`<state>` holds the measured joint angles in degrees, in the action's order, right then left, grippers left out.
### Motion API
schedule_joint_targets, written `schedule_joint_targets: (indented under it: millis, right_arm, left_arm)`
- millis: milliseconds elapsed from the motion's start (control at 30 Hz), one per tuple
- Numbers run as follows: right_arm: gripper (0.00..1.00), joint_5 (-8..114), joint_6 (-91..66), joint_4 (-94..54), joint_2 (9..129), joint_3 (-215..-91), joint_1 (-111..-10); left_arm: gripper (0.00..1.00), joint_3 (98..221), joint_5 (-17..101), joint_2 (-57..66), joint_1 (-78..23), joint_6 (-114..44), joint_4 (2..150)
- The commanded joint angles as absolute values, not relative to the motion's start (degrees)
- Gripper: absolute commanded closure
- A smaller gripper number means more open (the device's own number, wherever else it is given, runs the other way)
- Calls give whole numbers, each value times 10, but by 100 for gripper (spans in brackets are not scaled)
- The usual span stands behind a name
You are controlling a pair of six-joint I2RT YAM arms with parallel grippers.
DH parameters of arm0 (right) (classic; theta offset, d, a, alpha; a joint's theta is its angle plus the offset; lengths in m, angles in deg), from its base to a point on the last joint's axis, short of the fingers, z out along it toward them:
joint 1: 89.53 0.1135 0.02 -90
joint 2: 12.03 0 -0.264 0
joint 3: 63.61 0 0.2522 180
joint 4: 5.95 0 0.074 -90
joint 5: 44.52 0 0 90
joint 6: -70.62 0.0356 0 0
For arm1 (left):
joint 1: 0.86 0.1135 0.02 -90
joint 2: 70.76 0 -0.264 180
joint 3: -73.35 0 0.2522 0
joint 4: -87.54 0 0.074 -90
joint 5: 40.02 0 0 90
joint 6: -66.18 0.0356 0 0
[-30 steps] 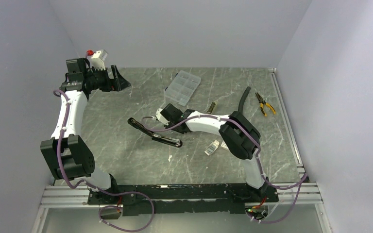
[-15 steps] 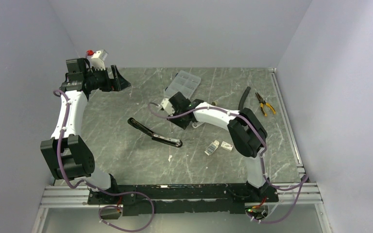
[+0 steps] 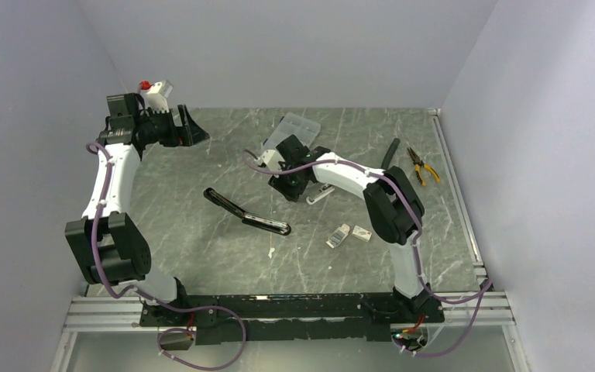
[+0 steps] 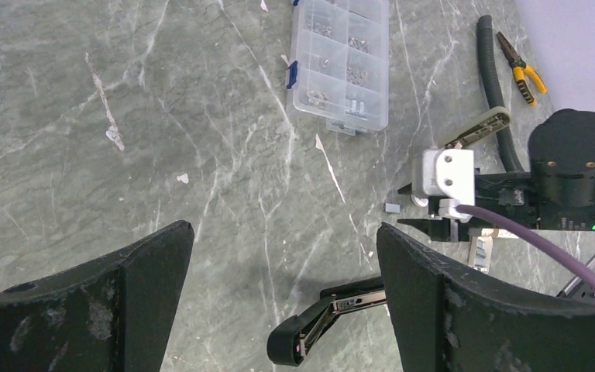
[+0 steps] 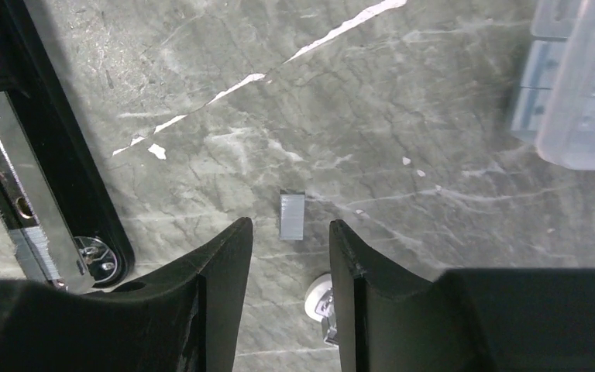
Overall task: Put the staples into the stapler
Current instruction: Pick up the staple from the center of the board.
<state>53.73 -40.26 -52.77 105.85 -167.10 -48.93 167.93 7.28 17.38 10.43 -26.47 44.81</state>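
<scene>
Two robot arms stand at the near edge, one left (image 3: 112, 186) and one right (image 3: 341, 172). On the table I count one black stapler (image 3: 263, 224), one clear compartment case (image 4: 341, 62), one pair of yellow-handled pliers (image 3: 423, 167) and one black ribbed hose (image 3: 390, 153). Two small white box pieces (image 3: 339, 235) (image 3: 362, 233) — and one short grey strip of staples (image 5: 292, 215).

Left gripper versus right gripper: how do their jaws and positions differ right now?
The left gripper stands wide open, raised high over the table. The right gripper is open only narrowly and sits low over it. The left gripper is at the far left, aimed at nothing in particular, while the right gripper points down at a small staple strip lying flat just past its fingertips. Both hold nothing.
</scene>
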Motion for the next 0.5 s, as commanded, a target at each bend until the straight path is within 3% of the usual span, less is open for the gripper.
schedule_joint_targets:
  millis: [0, 467]
  right_arm:
    - [56, 559, -411, -545, 1082, -1699, -491]
    - [63, 564, -411, -541, 1098, -1691, -496]
  left_arm:
    - [7, 1697, 55, 176, 107, -271, 445]
    - [7, 1694, 56, 172, 107, -270, 445]
